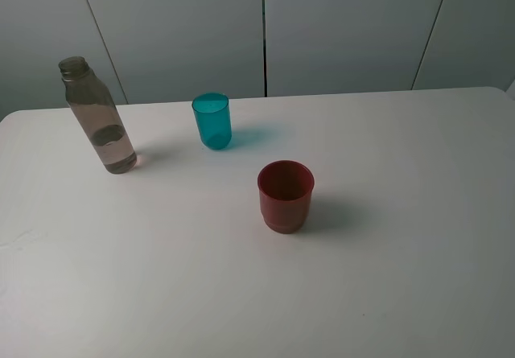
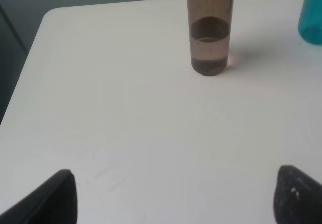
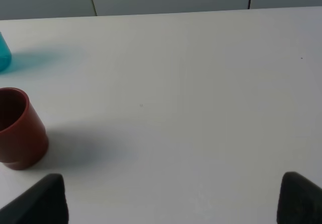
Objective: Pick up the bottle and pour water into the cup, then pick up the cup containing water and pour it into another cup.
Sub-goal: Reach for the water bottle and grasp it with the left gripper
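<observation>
The smoky grey-brown bottle (image 1: 98, 117) stands uncapped at the back left of the white table, with some water in its lower part. The left wrist view shows its lower body (image 2: 210, 30) ahead of my left gripper (image 2: 176, 200), whose fingers are spread wide and empty. The teal cup (image 1: 212, 121) stands upright to the right of the bottle; its edge (image 2: 311, 12) shows beside the bottle. The dark red cup (image 1: 285, 195) stands near the table's middle. My right gripper (image 3: 173, 200) is open and empty, with the red cup (image 3: 17, 128) ahead to one side. Neither arm shows in the high view.
The white table (image 1: 402, 253) ends at a grey panelled wall (image 1: 346, 28) behind the objects. Its rounded back left corner (image 2: 50, 13) lies near the bottle.
</observation>
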